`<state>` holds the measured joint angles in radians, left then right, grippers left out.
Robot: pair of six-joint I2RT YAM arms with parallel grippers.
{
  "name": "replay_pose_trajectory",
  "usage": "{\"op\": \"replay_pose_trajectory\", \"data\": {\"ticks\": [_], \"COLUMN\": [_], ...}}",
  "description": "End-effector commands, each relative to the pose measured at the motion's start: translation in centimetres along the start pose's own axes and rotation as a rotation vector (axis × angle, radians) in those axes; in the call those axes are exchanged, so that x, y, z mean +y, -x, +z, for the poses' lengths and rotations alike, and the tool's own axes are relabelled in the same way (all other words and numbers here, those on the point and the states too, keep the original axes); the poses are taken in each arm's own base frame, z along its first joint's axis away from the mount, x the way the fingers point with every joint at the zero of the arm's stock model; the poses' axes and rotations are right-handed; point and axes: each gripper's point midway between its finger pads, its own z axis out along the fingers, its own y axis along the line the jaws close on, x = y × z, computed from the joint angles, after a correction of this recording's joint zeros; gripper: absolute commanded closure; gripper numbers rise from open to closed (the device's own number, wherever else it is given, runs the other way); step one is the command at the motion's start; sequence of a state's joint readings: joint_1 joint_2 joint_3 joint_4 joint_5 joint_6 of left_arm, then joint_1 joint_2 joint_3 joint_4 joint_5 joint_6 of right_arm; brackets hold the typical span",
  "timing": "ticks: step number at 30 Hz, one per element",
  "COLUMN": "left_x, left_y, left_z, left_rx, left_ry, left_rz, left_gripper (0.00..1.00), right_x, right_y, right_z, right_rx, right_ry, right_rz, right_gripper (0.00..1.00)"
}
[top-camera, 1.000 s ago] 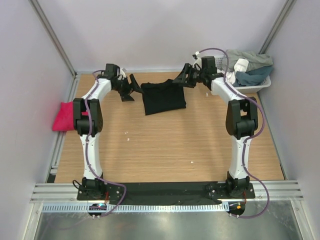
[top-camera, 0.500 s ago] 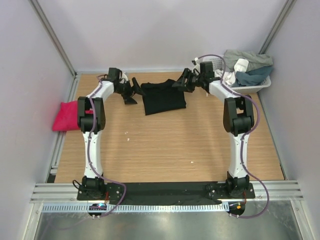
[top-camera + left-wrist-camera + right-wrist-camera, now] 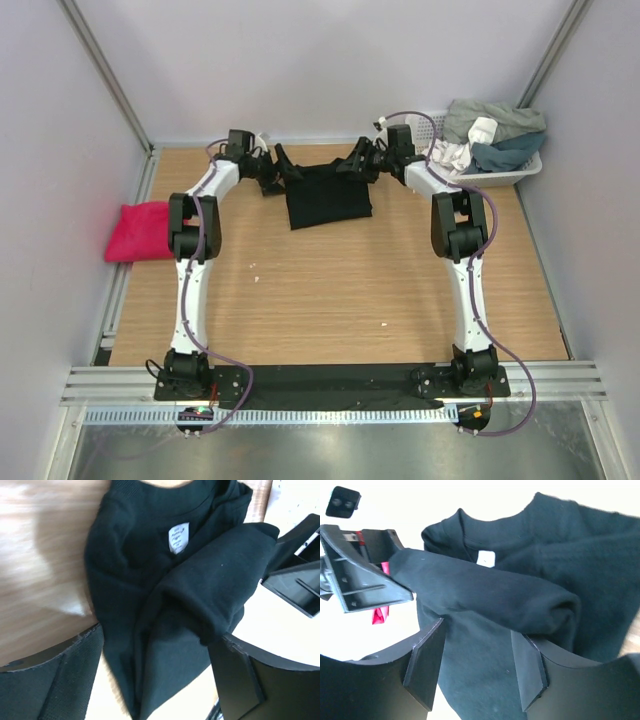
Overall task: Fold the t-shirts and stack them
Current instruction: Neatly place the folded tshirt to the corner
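Left hand (image 3: 161, 632) is standing spread wide, its two fingers (image 3: 52, 677) straddling the far left edge of the black t-shirt (image 3: 328, 198), with a thick rolled fold of cloth lying between them but not being pinched. Right hand (image 3: 479, 630) is likewise gaping, its fingers (image 3: 426, 665) sitting either side of the same garment at its far right edge, the bulging fold running across just ahead of the tips. From above, the two hands are facing each other across the collar end of the shirt, which is lying folded into a rough rectangle at the far middle of the wooden surface (image 3: 330, 290). A small white tag (image 3: 178, 537) is showing inside the neckline. The pink t-shirt (image 3: 138, 231) is lying folded well apart at the left edge of the surface, partly off the wood. A white basket (image 3: 505, 177) heaped with other clothes is sitting at the far right corner, just beside the right arm

From above, both hands are appearing only as small dark shapes merging with the black cloth, so whether the fingertips are touching the surface is hard to tell. In the wrist views the frame is cutting off the lower part of the shirt and the background is blowing out to white
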<state>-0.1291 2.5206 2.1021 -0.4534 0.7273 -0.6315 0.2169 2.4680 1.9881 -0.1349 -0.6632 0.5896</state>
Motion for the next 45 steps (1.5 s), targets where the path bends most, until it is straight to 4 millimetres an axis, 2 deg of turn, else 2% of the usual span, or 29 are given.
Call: {"op": "replay_pose_trajectory", "data": {"ticks": [1, 3, 6, 8, 9, 13, 16, 17, 18, 19, 22, 24, 25, 27, 28, 30, 32, 33, 34, 37, 38, 41, 43, 45], "left_x": [2.2, 2.3, 2.1, 2.1, 1.8, 2.1, 2.2, 2.1, 2.0, 1.8, -0.6, -2.6, -3.0, -3.2, -3.9, -2.9, -2.5, -1.6, -1.4, 0.7, 1.1, 2.3, 3.9, 3.5], "left_y": [-1.1, -1.0, -1.2, -1.5, -1.6, -1.7, -1.7, -1.6, -1.5, -1.5, -0.9, -0.5, -0.6, -1.4, -1.7, -2.7, -2.9, -4.2, -4.2, -4.8, -4.5, -4.2, -2.9, -2.1], "left_z": [3.0, 3.4, 4.4, 4.9, 5.1, 5.5, 5.5, 5.3, 5.2, 4.9, 3.0, 0.9, 0.2, -1.6, -2.7, -4.7, -6.8, -7.9, -8.8, -11.6, -13.2, -15.9, -18.6, -20.6], "left_rx": [0.016, 0.008, 0.010, 0.017, 0.019, 0.018, 0.012, 0.011, 0.010, 0.011, 0.014, 0.016, 0.021, 0.062, 0.073, 0.119, 0.137, 0.196, 0.210, 0.247, 0.245, 0.245, 0.209, 0.187], "left_ry": [0.042, 0.045, 0.035, 0.031, 0.019, 0.025, 0.037, 0.038, 0.039, 0.039, 0.015, -0.003, -0.004, -0.006, -0.012, 0.010, 0.038, 0.090, 0.103, 0.182, 0.203, 0.283, 0.342, 0.373], "left_rz": [-0.013, -0.012, -0.001, -0.002, 0.003, -0.002, 0.004, 0.015, 0.023, 0.031, 0.130, 0.199, 0.211, 0.229, 0.240, 0.254, 0.286, 0.259, 0.321, 0.312, 0.329, 0.359, 0.346, 0.359], "left_gripper": [0.17, 0.21, 0.32, 0.42, 0.51, 0.66, 0.73, 0.80, 0.93, 0.99, 1.00, 1.00, 1.00, 1.00, 1.00, 1.00, 1.00, 1.00, 1.00, 1.00, 1.00, 1.00, 1.00, 1.00], "right_x": [1.5, 1.2, 0.7, 0.4, 0.3, 0.0, 0.0, 0.1, 0.1, 0.3, 1.6, 2.6, 4.0, 4.7, 5.7, 5.9, 6.3, 6.1, 5.8, 5.3, 4.9, 5.1, 5.4, 6.0], "right_y": [2.0, 1.4, 0.7, 0.3, 0.2, 0.0, 0.1, 0.1, 0.0, 0.1, 0.9, 1.5, 2.4, 2.9, 3.9, 4.3, 5.0, 5.1, 5.2, 5.0, 4.8, 4.6, 4.5, 4.5], "right_z": [0.3, 0.4, 0.3, 0.4, 0.4, 0.6, 0.7, 0.8, 0.8, 0.6, -0.2, -1.2, -2.2, -3.3, -4.6, -5.9, -7.5, -8.0, -8.4, -9.6, -9.9, -10.6, -10.9, -11.3], "right_rx": [-0.060, -0.044, -0.030, -0.022, -0.022, -0.018, -0.021, -0.021, -0.020, -0.022, -0.034, -0.045, -0.065, -0.074, -0.097, -0.106, -0.126, -0.131, -0.133, -0.134, -0.130, -0.131, -0.137, -0.143], "right_ry": [0.025, 0.023, 0.017, 0.011, 0.011, 0.004, 0.006, 0.008, 0.007, 0.011, 0.027, 0.043, 0.057, 0.054, 0.059, 0.037, 0.026, 0.017, 0.007, -0.023, -0.033, -0.036, -0.031, -0.021], "right_rz": [-0.040, -0.029, -0.015, -0.004, -0.003, 0.001, -0.004, -0.003, -0.002, -0.005, -0.024, -0.043, -0.076, -0.101, -0.126, -0.168, -0.185, -0.194, -0.197, -0.206, -0.200, -0.207, -0.209, -0.216], "right_gripper": [0.39, 0.39, 0.39, 0.39, 0.39, 0.39, 0.39, 0.39, 0.39, 0.39, 0.39, 0.39, 0.39, 0.39, 0.39, 0.39, 0.38, 0.38, 0.38, 0.38, 0.38, 0.38, 0.38, 0.38]}}
